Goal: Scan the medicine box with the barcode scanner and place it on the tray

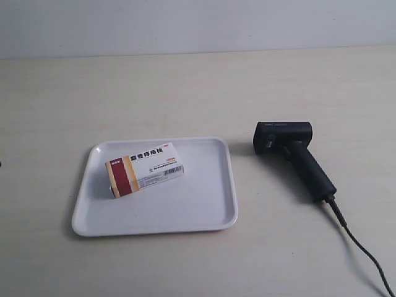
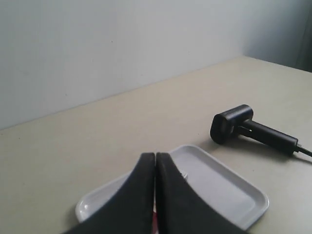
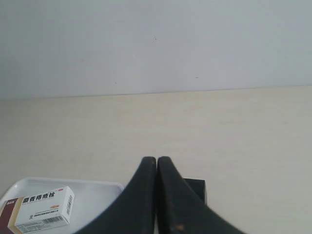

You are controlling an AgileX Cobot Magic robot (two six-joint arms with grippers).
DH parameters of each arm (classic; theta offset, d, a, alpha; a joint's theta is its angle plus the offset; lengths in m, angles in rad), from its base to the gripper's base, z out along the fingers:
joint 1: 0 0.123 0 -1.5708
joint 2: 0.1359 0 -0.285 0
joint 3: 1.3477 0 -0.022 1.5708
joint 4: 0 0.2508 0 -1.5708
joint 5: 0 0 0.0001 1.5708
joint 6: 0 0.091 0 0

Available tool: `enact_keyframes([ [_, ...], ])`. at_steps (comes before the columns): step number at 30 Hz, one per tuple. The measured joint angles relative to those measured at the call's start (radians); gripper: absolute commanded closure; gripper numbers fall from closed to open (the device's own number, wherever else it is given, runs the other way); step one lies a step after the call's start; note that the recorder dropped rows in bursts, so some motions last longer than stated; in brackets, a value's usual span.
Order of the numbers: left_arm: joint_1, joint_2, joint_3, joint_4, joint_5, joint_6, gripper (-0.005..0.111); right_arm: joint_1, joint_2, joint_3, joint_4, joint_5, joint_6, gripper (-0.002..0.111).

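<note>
The medicine box (image 1: 145, 169) lies flat inside the white tray (image 1: 210, 210), toward its far left part, red and orange band at the left end, barcode on its front side. The black barcode scanner (image 1: 293, 154) lies on the table to the right of the tray, its cable (image 1: 362, 247) trailing to the front right. Only a tiny dark tip of my left gripper shows at the left edge of the exterior view. My left gripper (image 2: 155, 156) is shut and empty high up to the left of the tray (image 2: 234, 192), hiding most of the box. My right gripper (image 3: 156, 160) is shut and empty, covering most of the scanner (image 3: 197, 187); the box (image 3: 41, 209) sits beside it.
A beige table (image 1: 185, 93) stretches back to a pale wall (image 1: 185, 25). Nothing else stands on it besides the tray, box and scanner.
</note>
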Motion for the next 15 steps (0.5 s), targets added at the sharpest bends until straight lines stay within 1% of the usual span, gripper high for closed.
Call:
enact_keyframes([
  [6,0.0,-0.073,0.018,0.003,-0.008,0.001,0.104,0.0,0.0,0.0,0.0,0.0,0.0,0.108],
  [9,0.0,-0.09,0.022,0.012,-0.046,0.017,0.104,0.0,0.0,0.0,0.002,0.0,0.0,0.108],
  [12,0.019,-0.152,0.055,-0.009,-0.154,0.024,0.104,0.0,0.0,0.0,0.002,0.0,0.0,0.108],
  [15,0.063,-0.247,0.094,-0.047,-0.266,0.026,0.104,0.0,0.0,0.0,0.002,0.0,0.0,0.108],
])
